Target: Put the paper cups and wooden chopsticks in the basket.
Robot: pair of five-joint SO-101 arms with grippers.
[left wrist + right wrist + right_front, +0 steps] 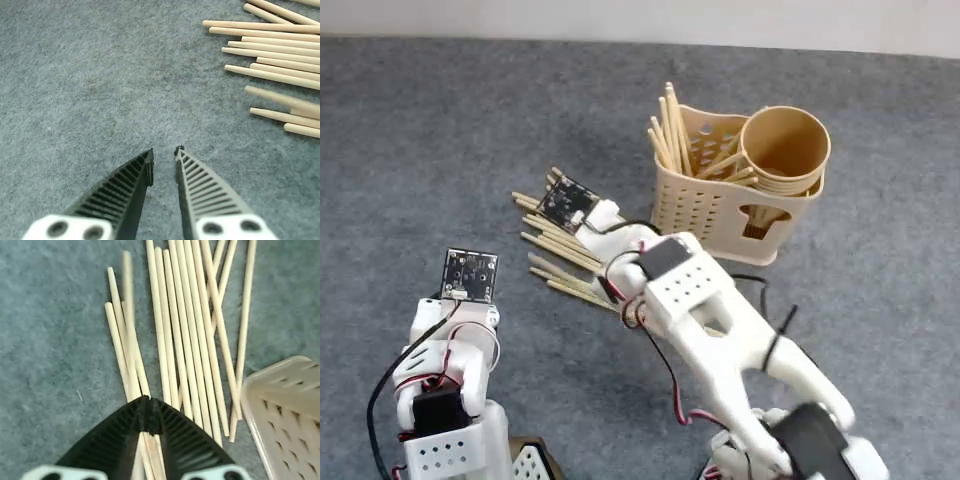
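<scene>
**Right gripper clamped at the loose chopsticks; cups already in basket**

Containers: 1 beige perforated plastic basket (720, 215) stands upright on the grey mat (440, 130). It has 2 compartments. One holds a nested stack of paper cups (785, 145), mouth up. Only the rims show below the top cup, so the count cannot be read. The other compartment holds a bundle of standing chopsticks (675, 135), leaning outward and poking above the rim.

Loose wooden chopsticks (555, 262) lie flat on the mat just beside the basket, roughly parallel, a few crossed. The right arm (720, 310) covers their far ends in the high view. In the right wrist view the pile (185, 340) runs away from the camera, with 1 basket corner (285, 405) cut off at the frame edge.

Right gripper (145, 405): fingertips meet at the near end of the pile. The exact number of sticks pinched between the jaws is hard to make out.

Left gripper (164, 152): jaws slightly parted, nothing between them, over bare mat. The stick ends (270, 50) lie well apart from it. In the high view the left arm (455, 350) sits near the table edge, and its wrist camera board hides the fingers.
</scene>
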